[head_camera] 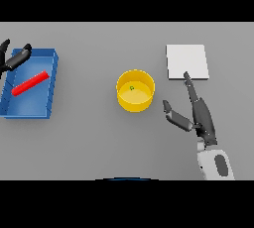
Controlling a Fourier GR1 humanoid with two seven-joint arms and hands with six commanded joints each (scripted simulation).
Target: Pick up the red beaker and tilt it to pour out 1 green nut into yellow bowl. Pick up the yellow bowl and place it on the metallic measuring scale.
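The yellow bowl [135,90] stands at the table's middle with one small green nut [132,88] inside it. The red beaker [31,83] lies on its side in a blue bin [51,81] at the left. My left hand [14,58] hovers open over the bin's far left corner, holding nothing. To the right of the bowl my right hand [196,110] is open, fingers stretched toward the far side, thumb pointing at the bowl, a short gap between them. The metallic scale [187,62] is a pale square plate at the back right, just past my right fingertips.
The blue bin's walls rise around the beaker at the table's left edge. Grey table surface lies between the bin and the bowl, and in front of the bowl.
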